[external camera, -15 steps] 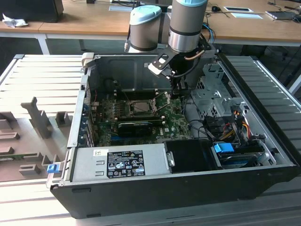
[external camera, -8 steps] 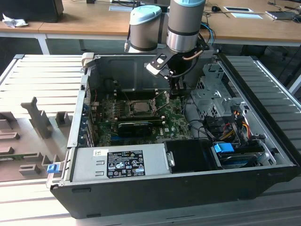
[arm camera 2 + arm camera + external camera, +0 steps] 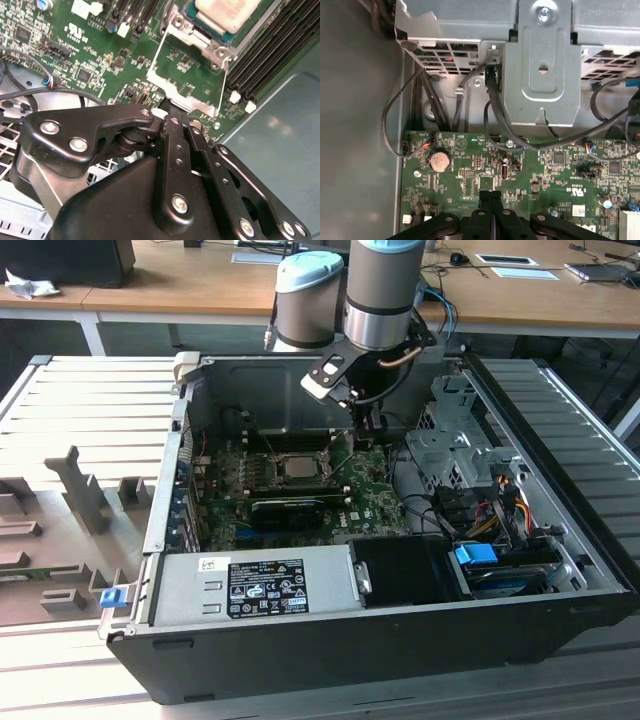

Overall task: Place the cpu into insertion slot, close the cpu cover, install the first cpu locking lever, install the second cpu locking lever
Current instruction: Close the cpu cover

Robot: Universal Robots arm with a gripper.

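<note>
Second wrist view gives the best look at the work: the cpu (image 3: 225, 12), a small flat square chip with a dull silvery-grey metal top, lies already inside its socket on the green circuit board (image 3: 100, 50). The cpu cover (image 3: 195, 104), a thin grey metal frame plate with a big square window, is not closed. It is swung away from the chip, so that bare green board shows through its window. Its hinged edge is on the side of the cpu and its free edge is on the side of the claw (image 3: 169, 106). The black fingers of the claw are pressed together, and their tips are at the middle of this free edge, touching it or just beside it. I cannot tell if the thin metal is caught between them. So the order is claw, then free edge, then window, then hinge, then chip, and I judge that the cover must turn over its hinge toward the cpu and away from the claw. In the exterior view the claw (image 3: 372, 435) hangs low inside the open black computer case (image 3: 330, 640), and the cpu (image 3: 297, 466) lies near it, toward the exterior view's left.
</note>
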